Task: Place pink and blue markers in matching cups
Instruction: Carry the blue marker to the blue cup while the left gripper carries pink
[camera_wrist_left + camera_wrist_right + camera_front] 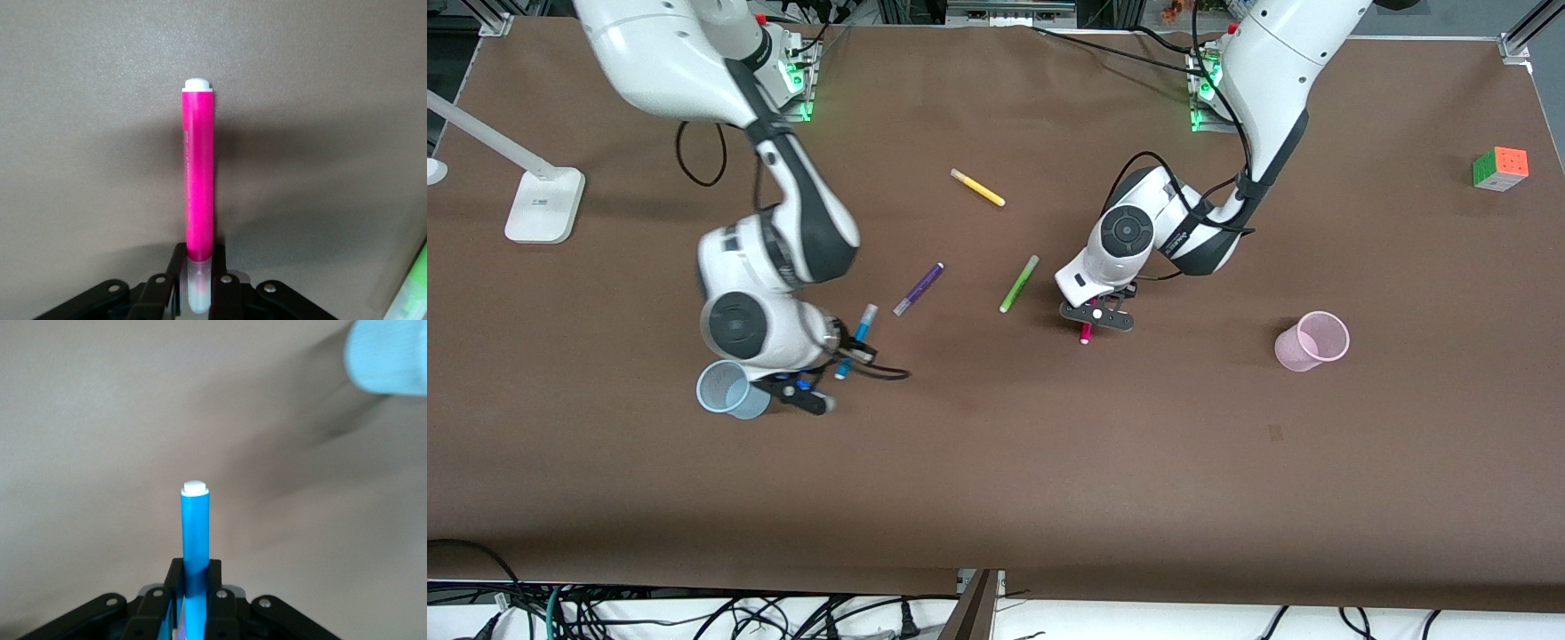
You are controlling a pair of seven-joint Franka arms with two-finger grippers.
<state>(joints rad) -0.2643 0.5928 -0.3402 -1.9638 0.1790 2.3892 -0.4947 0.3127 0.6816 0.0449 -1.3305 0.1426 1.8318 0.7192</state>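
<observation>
Pink marker (199,180) sits clamped near its cap in the left pincer (1096,315), still down on the bench (996,480) beside the lime-green marker (1019,284), well apart from the pink cup (1310,341). The right pincer (818,378) grips the blue marker (195,533) beside the blue cup (731,390).

The table (996,480) has a matt brown cover, finely grained and smooth at its six o'clock edge. The pink marker (199,180) is smooth, satiny plastic with a frosted translucent cap; the blue marker (195,533) looks alike. Both cups, blue (729,391) and pink (1312,340), are translucent plastic. The arms wear glossy white shells. The gripper fingers (223,293) are matt black.
</observation>
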